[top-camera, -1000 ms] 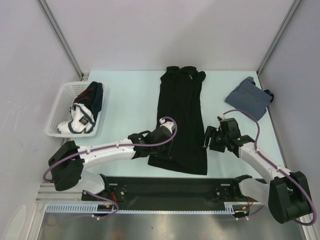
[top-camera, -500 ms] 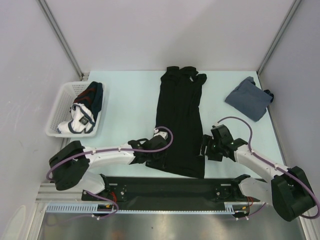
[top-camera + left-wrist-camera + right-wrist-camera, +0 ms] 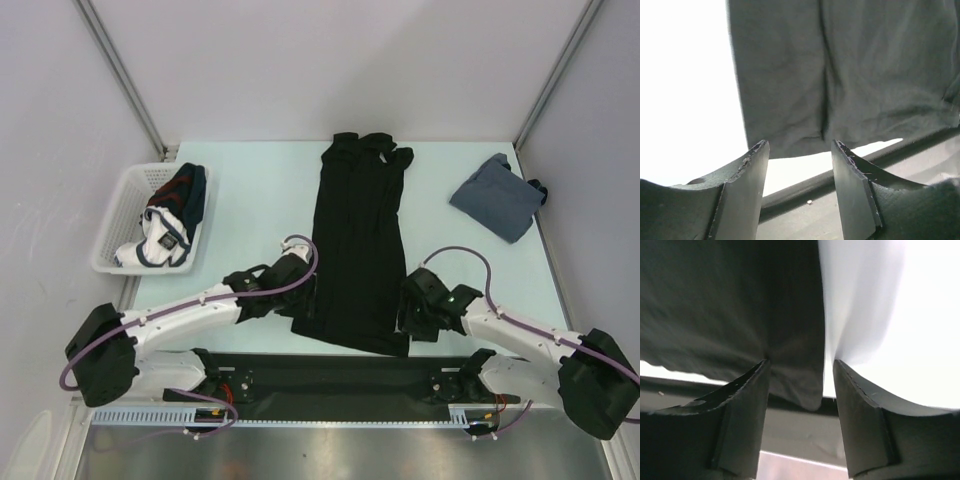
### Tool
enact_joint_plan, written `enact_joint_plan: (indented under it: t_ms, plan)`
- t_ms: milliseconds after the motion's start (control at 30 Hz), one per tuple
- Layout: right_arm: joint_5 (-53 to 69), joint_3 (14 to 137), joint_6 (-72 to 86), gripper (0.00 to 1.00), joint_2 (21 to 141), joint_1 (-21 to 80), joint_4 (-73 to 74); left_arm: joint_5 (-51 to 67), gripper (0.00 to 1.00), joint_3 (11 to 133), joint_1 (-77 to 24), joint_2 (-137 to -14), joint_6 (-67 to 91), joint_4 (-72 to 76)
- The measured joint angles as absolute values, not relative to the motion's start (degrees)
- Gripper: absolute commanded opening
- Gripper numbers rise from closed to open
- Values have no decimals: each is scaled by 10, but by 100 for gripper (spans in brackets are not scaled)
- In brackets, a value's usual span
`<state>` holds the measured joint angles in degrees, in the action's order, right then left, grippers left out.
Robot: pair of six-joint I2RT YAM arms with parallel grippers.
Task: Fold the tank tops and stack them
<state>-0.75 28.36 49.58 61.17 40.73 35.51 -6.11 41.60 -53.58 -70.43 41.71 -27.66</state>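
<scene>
- A white basket (image 3: 108,238) sits at the far left of the table (image 3: 250,190), with a heap of other clothes (image 3: 170,220) in it
- The left gripper (image 3: 303,298) is raised over the near-left corner of the black tank top (image 3: 360,240); its wrist view shows the jaws released and nothing between them, with the hem lying just past the fingertips
- The black top lies mid-table as a long narrow strip, straps far and hem near, so the lengthwise fold looks done; the crosswise fold is not yet made
- The right gripper (image 3: 412,312) is at the near-right corner; its jaws are parted, and the cloth corner lies in the gap but is not pinched
- The blue-grey tank top (image 3: 495,200) rests at the far right, well apart, already a compact folded bundle
- My judgement: about halfway, with the black top still to fold short and stack with the blue-grey one
</scene>
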Motion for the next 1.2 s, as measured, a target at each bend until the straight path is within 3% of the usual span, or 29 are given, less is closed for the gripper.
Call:
enact_joint_plan:
  t_ms: [133, 333, 467, 600, 633, 733, 767, 833, 1200]
  plan:
    - [-25, 284, 544, 55, 608, 467, 381, -58, 58, 401, -505, -684, 402, -276]
    - [-35, 278, 608, 45, 601, 526, 397, -47, 57, 369, -493, -698, 388, -272]
    - [-38, 271, 634, 33, 591, 548, 404, -37, 54, 350, -491, -710, 385, -263]
    - [-42, 269, 646, 29, 588, 551, 418, -26, 52, 341, -490, -720, 384, -254]
    - [-44, 269, 647, 22, 586, 551, 421, -23, 50, 339, -489, -720, 384, -251]
    - [-49, 269, 646, 10, 584, 551, 425, -16, 38, 333, -489, -721, 385, -245]
    - [-51, 269, 646, 7, 584, 551, 425, -14, 21, 330, -489, -722, 386, -242]
    - [-53, 269, 646, 0, 584, 551, 425, -11, 0, 325, -489, -728, 385, -237]
    - [-89, 348, 601, 0, 587, 543, 446, 6, 0, 326, -488, -676, 384, -253]
